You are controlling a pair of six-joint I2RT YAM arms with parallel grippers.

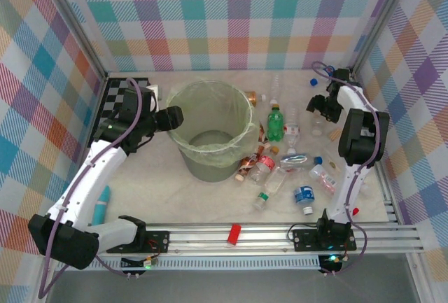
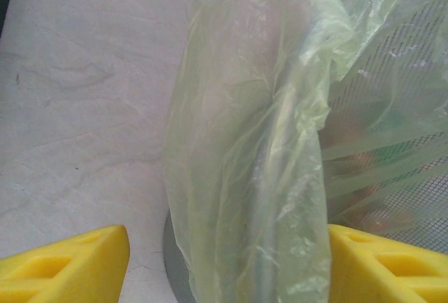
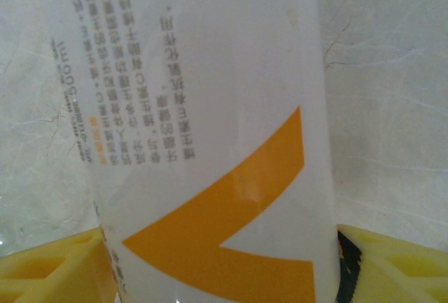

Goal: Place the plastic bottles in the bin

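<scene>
ok so the left pincer (image 2: 227, 264) is sitting astride the rim of the bin (image 1: 210, 85) with its jaws open. The crinkly green liner (image 2: 245, 142) is hanging between the yellow fingers (image 2: 63, 268), brushing one of them and leaving a bare gap beside the other, so it's not gripping anything. The right pincer (image 3: 220, 268) is closing on a white bottle (image 3: 210, 93) with an orange mark, both fingers at its sides and the table (image 3: 392, 72) showing right behind it. The other plastic bottles (image 1: 283, 166), green bottle (image 1: 275, 124) included, are lying in a heap between the two pincers, past the bin from the left pincer.
</scene>
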